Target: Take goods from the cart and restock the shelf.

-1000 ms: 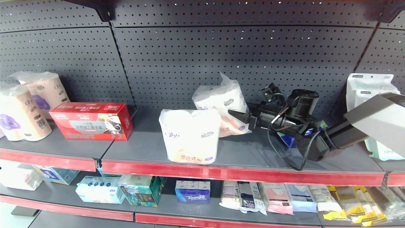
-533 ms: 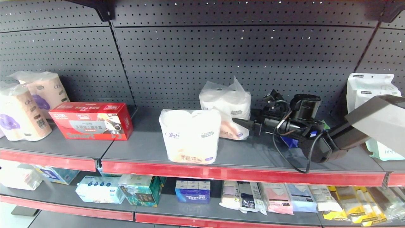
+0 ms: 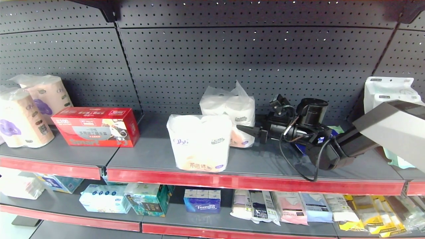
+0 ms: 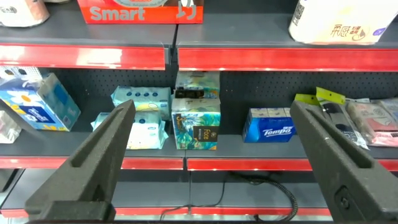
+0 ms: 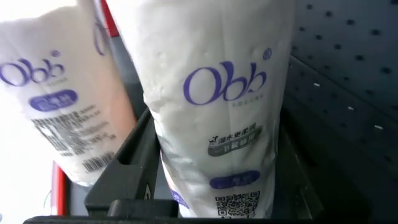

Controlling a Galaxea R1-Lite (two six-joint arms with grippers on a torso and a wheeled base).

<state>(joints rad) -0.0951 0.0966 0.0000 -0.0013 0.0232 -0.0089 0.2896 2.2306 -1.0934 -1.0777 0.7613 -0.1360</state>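
Observation:
A white toilet roll pack (image 3: 227,108) stands upright on the middle shelf (image 3: 259,159), close to the pegboard back. My right gripper (image 3: 244,126) comes in from the right and is shut on this pack at its lower right side. One dark finger (image 3: 247,130) lies across the pack's front. In the right wrist view the held pack (image 5: 217,106) sits between the two fingers of the right gripper (image 5: 205,186). A second identical pack (image 3: 199,142) stands in front, at the shelf edge, also seen beside the held one (image 5: 56,106). My left gripper (image 4: 211,155) hangs open, facing the lower shelves.
A red box (image 3: 96,126) and pink roll packs (image 3: 23,116) sit on the shelf to the left. White pouches (image 3: 385,91) stand at the far right. Tissue packs (image 3: 202,200) and flat packets (image 3: 289,207) line the lower shelf. Bare shelf lies under the right arm.
The held pack went from tilted to upright on the shelf. Over the last half second it and my right gripper shifted slightly left together.

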